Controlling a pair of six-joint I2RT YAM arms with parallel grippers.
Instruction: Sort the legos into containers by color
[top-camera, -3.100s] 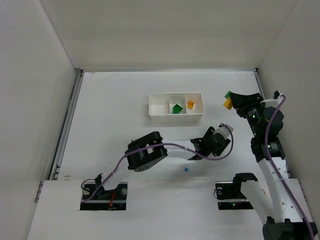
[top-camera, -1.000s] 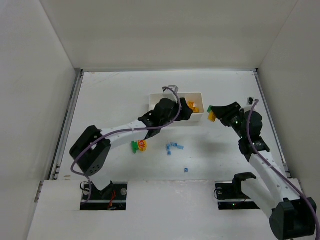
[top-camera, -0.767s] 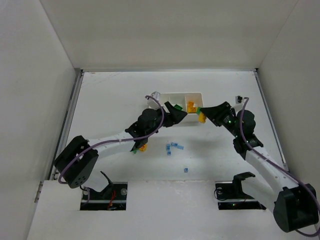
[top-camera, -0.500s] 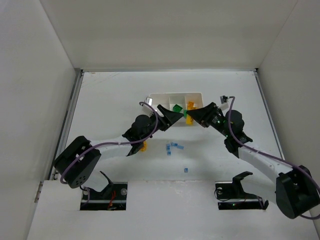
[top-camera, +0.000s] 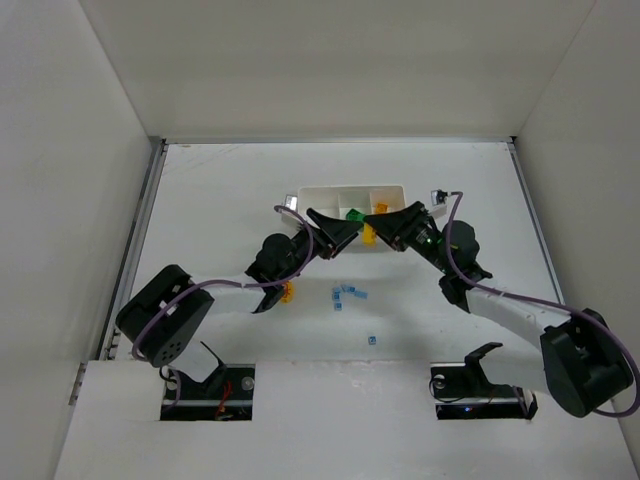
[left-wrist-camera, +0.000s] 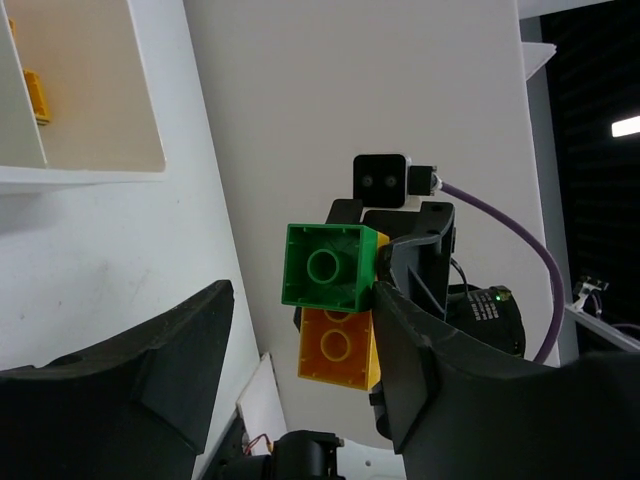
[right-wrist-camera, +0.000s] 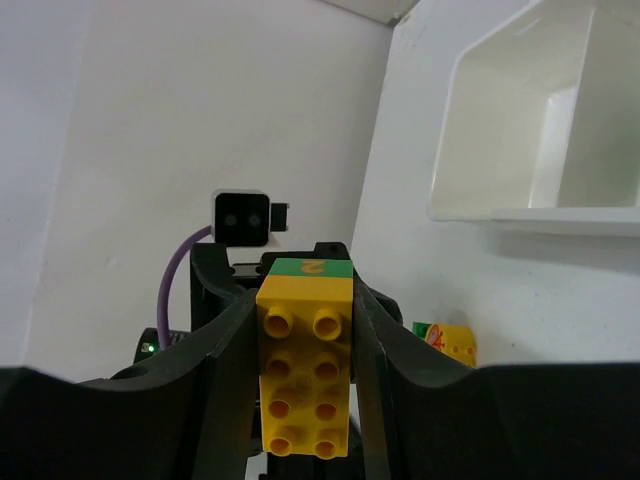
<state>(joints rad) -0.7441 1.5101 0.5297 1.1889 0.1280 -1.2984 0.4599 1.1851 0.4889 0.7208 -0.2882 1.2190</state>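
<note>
My right gripper (top-camera: 381, 230) is shut on a yellow brick (right-wrist-camera: 305, 375) with a green brick (right-wrist-camera: 312, 266) stuck on its far end. It holds the pair in the air just in front of the white tray (top-camera: 325, 191). My left gripper (top-camera: 338, 236) is open and faces it, its jaws on either side of the green brick (left-wrist-camera: 322, 268) and the yellow brick (left-wrist-camera: 340, 345). One left finger (left-wrist-camera: 430, 390) touches the green brick's edge. In the tray a green brick (top-camera: 352, 214) lies in the middle compartment and an orange one (top-camera: 381, 208) in the right compartment.
A yellow and green piece (top-camera: 288, 292) lies on the table under the left arm and shows in the right wrist view (right-wrist-camera: 445, 343). Several light blue bricks (top-camera: 348, 294) lie nearer, with one tiny blue brick (top-camera: 372, 340) closer to the bases.
My right gripper has carried the yellow and green pair leftward to the tray's front. My left gripper has come away from the tray and turned to face it, jaws open around the pair.
</note>
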